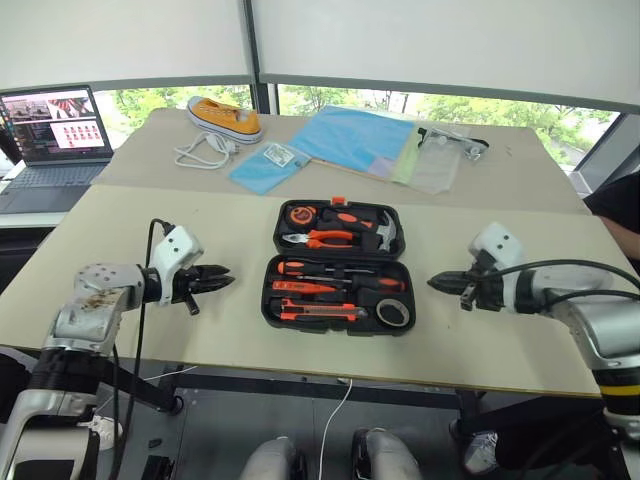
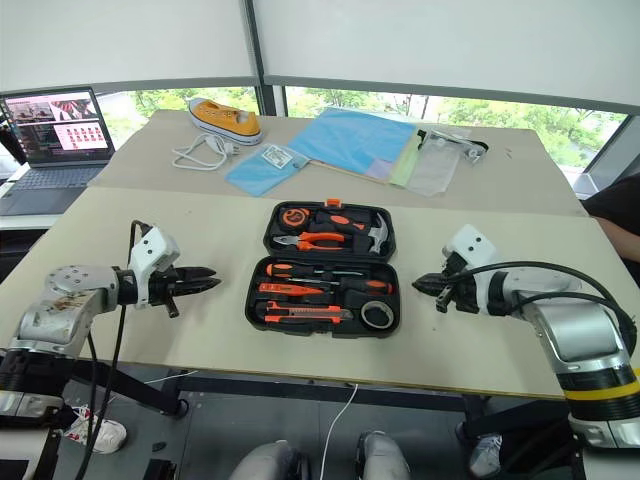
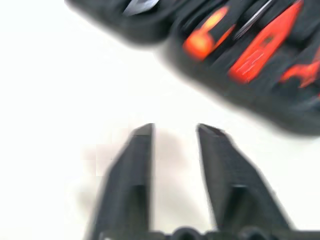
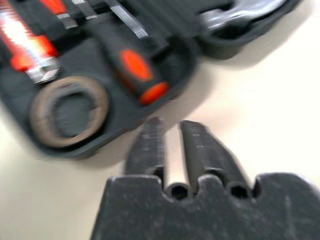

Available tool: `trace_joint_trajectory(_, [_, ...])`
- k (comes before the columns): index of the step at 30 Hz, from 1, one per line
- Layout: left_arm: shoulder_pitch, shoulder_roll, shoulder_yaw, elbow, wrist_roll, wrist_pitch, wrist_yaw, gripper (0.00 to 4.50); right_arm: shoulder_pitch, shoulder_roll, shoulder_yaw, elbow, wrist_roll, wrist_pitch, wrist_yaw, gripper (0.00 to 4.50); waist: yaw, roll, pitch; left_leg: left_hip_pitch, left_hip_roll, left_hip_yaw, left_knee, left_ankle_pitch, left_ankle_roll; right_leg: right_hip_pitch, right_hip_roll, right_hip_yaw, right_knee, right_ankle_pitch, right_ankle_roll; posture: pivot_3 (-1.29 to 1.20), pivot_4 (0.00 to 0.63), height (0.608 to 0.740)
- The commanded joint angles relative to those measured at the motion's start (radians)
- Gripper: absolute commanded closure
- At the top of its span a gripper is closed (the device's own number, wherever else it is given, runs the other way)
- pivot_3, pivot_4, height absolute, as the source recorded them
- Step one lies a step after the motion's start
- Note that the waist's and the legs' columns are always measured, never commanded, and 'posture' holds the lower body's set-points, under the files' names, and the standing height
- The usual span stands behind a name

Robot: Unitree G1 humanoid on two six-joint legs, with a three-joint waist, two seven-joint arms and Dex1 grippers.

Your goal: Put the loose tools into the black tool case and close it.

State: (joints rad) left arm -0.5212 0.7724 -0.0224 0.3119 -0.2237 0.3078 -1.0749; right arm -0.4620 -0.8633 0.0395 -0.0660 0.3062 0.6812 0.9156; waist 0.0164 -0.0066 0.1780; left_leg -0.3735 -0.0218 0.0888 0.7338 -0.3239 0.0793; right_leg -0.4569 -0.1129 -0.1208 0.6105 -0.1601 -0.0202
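Observation:
The black tool case (image 1: 269, 305) lies open and flat at the middle of the table. Its near half holds two orange-and-black screwdrivers (image 1: 375, 283), a thin orange screwdriver (image 1: 303, 288), the utility knife (image 1: 322, 314) and the dark tape roll (image 1: 393, 312). Pliers, a hammer and a tape measure sit in the far half. My left gripper (image 1: 222, 277) hovers left of the case, pointing at it, its fingers (image 3: 135, 165) a little apart and empty. To the right of the case, my right gripper (image 1: 436, 283) points at it, a little open and empty, near the tape roll (image 4: 67, 112).
A laptop (image 1: 55, 135) stands at the far left. At the back lie a yellow shoe (image 1: 225, 117), a white cable (image 1: 205, 152), blue sheets (image 1: 350, 138) and clear plastic bags (image 1: 440, 160). A person's dark sleeve (image 1: 620, 205) shows at the right edge.

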Motion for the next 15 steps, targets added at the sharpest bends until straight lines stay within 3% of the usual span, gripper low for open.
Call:
trace_joint_trajectory(1, [-0.069,-0.042,-0.033,0.045,0.026,-0.067,-0.020,4.47,-0.056,0.028,0.059,0.090,-0.089,-0.148,0.006,4.50,0.000,0.000,0.000,0.000,0.000,0.000,0.000,0.000,0.000,0.000,0.000,0.000,0.000,0.000,0.000,0.00,0.150,0.718])
trace_joint_trajectory(5, [-0.120,-0.097,-0.106,0.055,0.054,-0.068,-0.070,4.47,-0.109,0.093,0.129,0.172,-0.149,-0.316,0.040,4.50,-0.008,0.000,0.000,-0.001,0.000,0.001,-0.001,0.000,0.000,-0.001,0.001,-0.002,0.000,0.002,-0.003,0.00,0.150,0.718])
trace_joint_trajectory(8, [-0.117,-0.110,-0.123,0.016,0.030,-0.058,-0.137,4.47,-0.074,0.100,0.113,0.139,-0.104,-0.395,0.133,4.50,-0.010,0.000,0.000,-0.001,0.000,0.003,-0.002,0.000,0.000,-0.001,0.004,-0.003,0.000,0.002,-0.003,0.00,0.150,0.718])
trace_joint_trajectory(15, [-0.074,-0.074,-0.162,-0.071,0.037,-0.066,-0.261,4.47,0.063,0.071,0.055,-0.002,-0.037,-0.406,0.226,4.50,-0.018,0.000,0.000,-0.001,0.002,0.003,-0.005,0.000,0.000,-0.001,0.005,-0.004,0.000,0.001,-0.004,0.00,0.150,0.718])
